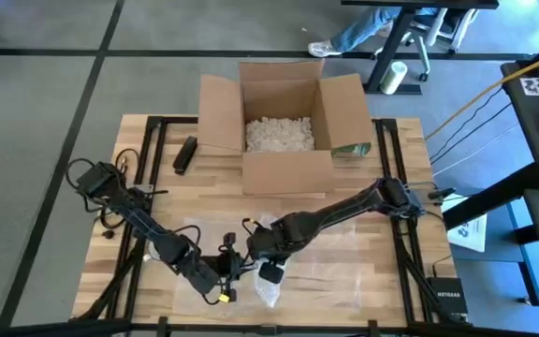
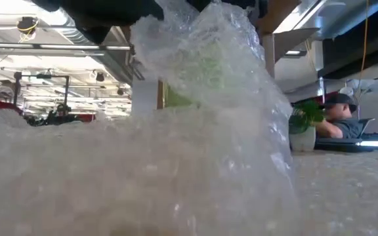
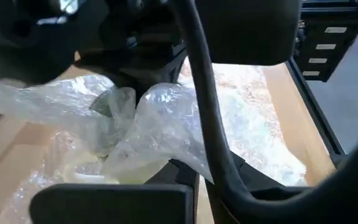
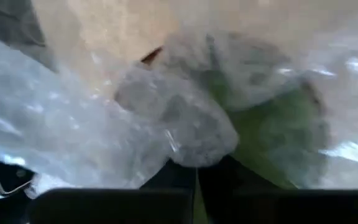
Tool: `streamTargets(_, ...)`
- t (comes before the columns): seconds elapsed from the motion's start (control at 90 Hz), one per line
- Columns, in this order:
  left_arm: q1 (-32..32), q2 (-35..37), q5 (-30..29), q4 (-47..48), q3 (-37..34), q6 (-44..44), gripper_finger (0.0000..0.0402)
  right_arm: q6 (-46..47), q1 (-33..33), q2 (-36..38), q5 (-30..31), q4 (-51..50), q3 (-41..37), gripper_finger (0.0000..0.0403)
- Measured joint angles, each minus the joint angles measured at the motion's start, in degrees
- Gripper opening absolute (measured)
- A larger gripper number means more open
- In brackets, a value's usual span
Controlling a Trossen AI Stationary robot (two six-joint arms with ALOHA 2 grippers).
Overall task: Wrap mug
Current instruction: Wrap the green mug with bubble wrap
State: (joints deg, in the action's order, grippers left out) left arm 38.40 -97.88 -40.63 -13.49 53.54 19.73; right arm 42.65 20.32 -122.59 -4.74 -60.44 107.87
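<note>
A green mug (image 2: 202, 72) sits bundled inside clear bubble wrap (image 2: 228, 151) near the table's front middle; its green also shows through the wrap in the right wrist view (image 4: 272, 137). The rest of the bubble wrap sheet (image 1: 354, 253) lies spread on the table to the right. My right gripper (image 1: 269, 271) reaches in from the right and is shut on a bunch of wrap beside the mug. My left gripper (image 1: 219, 281) is close to the bundle's left side, where the right arm and the wrap (image 3: 148, 130) hide it. My right gripper pinches a gathered bunch of bubble wrap (image 4: 188, 152) between its two fingers, right beside the wrapped mug. Several crumpled layers are in the hold. The wrap rises from the table around the mug.
An open cardboard box (image 1: 288, 168) with white packing peanuts (image 1: 279, 134) stands at the table's far middle. A black object (image 1: 185, 154) lies left of it and a green item (image 1: 352, 148) at its right corner. A person (image 2: 336, 118) sits beyond the table.
</note>
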Motion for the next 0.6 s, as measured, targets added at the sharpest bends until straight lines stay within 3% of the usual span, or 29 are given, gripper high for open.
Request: streamTargets(0.6,-0.9,-0.1,0.7,0.9,-0.1,-0.2,0.0000,2.4,2.9,5.7,7.4,-0.7,0.1,0.0000)
